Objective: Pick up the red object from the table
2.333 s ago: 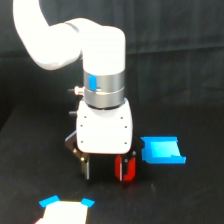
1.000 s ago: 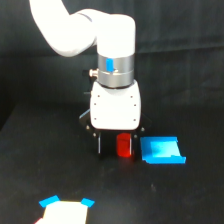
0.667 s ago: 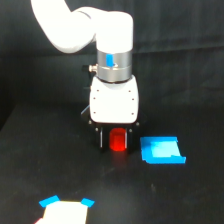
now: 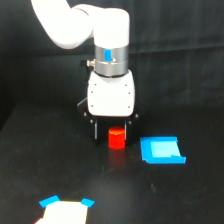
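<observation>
Bare table (image 4: pixel 45 165) around the red object (image 4: pixel 116 138); blue tray (image 4: pixel 161 150) near, on the exterior view's right.

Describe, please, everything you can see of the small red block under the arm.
The small red stubby block looks cylindrical or slightly faceted, matte, with an orange-tinted top. It stands upright between the dark fingers of the white arm's pincer, to the exterior view's left of the bright blue tray-like piece. It rests on the black table and is not gripped.

Small upright red object (image 4: pixel 116 138) on the black table (image 4: pixel 40 165)
</observation>
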Available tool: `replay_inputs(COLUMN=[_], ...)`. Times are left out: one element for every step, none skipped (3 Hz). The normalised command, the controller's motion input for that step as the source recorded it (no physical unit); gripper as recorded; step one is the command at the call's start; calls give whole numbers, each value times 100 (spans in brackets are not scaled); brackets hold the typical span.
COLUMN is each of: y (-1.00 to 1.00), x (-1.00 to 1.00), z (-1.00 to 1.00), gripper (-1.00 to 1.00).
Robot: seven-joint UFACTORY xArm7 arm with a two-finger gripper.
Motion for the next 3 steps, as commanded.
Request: replay_inputs(y=[24,-91,-100], x=[-19,-26,9], z=[-13,86,100], gripper=[-100,-100,-100])
